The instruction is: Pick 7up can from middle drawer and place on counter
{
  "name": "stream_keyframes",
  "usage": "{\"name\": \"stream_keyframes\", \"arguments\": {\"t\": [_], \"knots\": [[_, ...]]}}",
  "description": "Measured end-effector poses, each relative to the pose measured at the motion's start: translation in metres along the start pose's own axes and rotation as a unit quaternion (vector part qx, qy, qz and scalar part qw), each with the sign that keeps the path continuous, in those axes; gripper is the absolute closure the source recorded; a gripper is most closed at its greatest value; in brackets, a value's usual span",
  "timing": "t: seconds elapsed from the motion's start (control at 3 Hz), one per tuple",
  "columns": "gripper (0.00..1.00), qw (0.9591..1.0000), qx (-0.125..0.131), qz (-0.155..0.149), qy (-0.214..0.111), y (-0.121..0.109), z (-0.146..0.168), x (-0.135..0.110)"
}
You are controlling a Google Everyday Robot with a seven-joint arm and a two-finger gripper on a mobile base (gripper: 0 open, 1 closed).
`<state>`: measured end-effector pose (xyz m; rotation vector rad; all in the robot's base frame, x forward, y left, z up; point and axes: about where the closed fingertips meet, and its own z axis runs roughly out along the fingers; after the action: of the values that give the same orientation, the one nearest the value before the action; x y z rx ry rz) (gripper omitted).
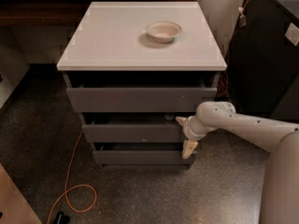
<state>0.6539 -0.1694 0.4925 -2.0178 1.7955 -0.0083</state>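
Gripper (185, 134): at the right end of the middle drawer (133, 132) front, fingers (188, 149) spread wide, one above its top edge, one below. 7up can (168, 117): dim, only its top showing inside the slightly open middle drawer, just beside the upper finger. Counter (117, 41): white slab topping the drawers, bearing cream bowl (163, 31). Orange cable (70, 190): looped on floor (140, 195).

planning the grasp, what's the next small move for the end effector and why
Probably lift the end effector slightly and ease it in toward the 7up can, which just shows behind the middle drawer front. Its open fingers straddle that front's right end, beside the can, not around it.
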Motion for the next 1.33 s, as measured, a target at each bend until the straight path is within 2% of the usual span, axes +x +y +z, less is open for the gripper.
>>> {"name": "stream_keyframes", "arguments": {"t": [0.33,0.67,1.0,1.33], "knots": [[0.00,0.9997,0.020,0.013,-0.008,-0.026,0.026,0.021],[0.00,0.9989,0.037,0.022,-0.017,-0.039,0.044,0.029],[0.00,0.9982,0.048,0.030,-0.017,-0.042,0.059,0.033],[0.23,0.9979,0.046,0.044,-0.011,-0.050,0.070,0.039]]}}
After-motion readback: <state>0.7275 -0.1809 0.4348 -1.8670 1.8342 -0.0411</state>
